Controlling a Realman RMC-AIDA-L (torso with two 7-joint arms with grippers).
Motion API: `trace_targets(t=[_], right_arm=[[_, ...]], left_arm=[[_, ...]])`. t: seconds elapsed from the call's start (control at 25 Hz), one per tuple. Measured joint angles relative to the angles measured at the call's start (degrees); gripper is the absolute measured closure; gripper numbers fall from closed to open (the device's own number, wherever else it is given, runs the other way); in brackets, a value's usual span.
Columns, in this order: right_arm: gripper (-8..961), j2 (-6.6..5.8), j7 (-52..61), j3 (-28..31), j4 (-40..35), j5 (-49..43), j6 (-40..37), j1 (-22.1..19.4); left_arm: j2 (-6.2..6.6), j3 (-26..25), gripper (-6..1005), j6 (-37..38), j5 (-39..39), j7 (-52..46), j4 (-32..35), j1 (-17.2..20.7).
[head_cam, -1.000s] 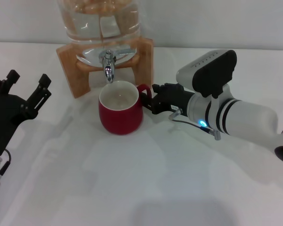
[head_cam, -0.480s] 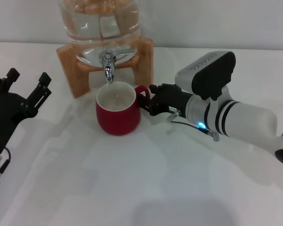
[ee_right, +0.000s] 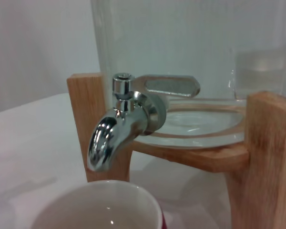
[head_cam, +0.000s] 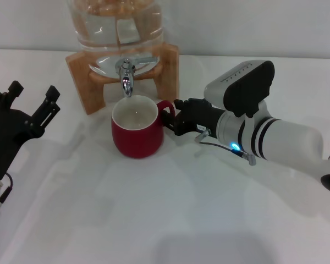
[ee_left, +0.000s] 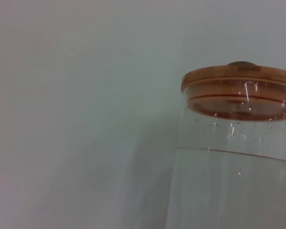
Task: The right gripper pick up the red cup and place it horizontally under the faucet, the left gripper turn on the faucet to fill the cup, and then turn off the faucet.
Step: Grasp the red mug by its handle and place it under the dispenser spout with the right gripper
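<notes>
Red cup [head_cam: 137, 132], glossy with a white, seemingly empty inside, stands upright on the white table [head_cam: 170, 214] under the chrome faucet [head_cam: 126, 76]. Right gripper [head_cam: 176, 118] grips its loop handle; left gripper [head_cam: 30, 102] hangs spread, well apart. Only the left wrist view shows the glass jar [ee_left: 233, 186]'s wooden lid [ee_left: 239, 87].
</notes>
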Motion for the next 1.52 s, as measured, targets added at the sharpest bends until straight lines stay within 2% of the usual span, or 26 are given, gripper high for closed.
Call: trace_targets(t=[0.68, 1.52], right_arm=[[510, -0.08, 0.07, 0.06, -0.06, 0.04, -0.21, -0.26], [505, -0.54, 0.01, 0.05, 0.48, -0.65, -2.86, -2.97]], left_arm=[[0.00, -0.04, 108, 0.00, 0.00, 0.00, -0.06, -0.08], [0.00, -0.29, 108, 0.52, 0.01, 0.00, 0.09, -0.08]])
